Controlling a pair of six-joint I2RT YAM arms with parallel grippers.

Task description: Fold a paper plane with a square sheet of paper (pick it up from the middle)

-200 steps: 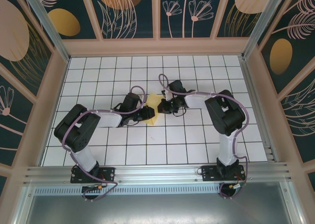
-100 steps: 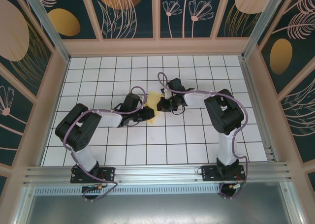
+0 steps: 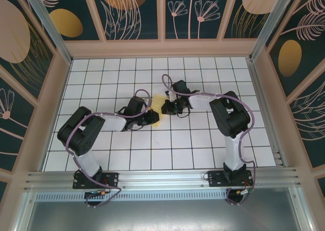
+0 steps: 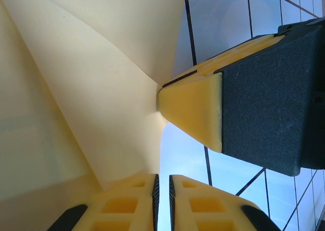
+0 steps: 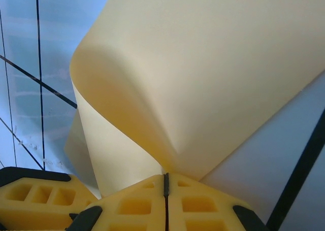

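The fold is mid-way, by my reading. The square sheet of paper [image 5: 203,73] is up off the table [image 3: 203,139], near the middle of the white grid, and hangs between the 2 arms where they meet. It is not flat. In the right wrist view it bends over in a broad soft curve with no sharp crease, and in the left wrist view it spreads into 2 slanting panels that run to 1 pinched point.

The right gripper [image 5: 165,177] makes that pinch. Its yellow fingers are pressed together, with the paper coming straight out of the seam between them. The left gripper [image 4: 162,177] sits just to the left of it and slightly nearer. Its fingers are close together with a narrow slit between them. The paper's lower edge comes down to the tip of 1 finger, but I cannot tell whether any of it is caught in the slit.

The next move probably needs the left gripper to take a sure hold of the free part. The 2 layers should then be brought edge to edge, laid on the table and pressed into a crease. If the thin paper is pulled unevenly, it will probably twist or slip.
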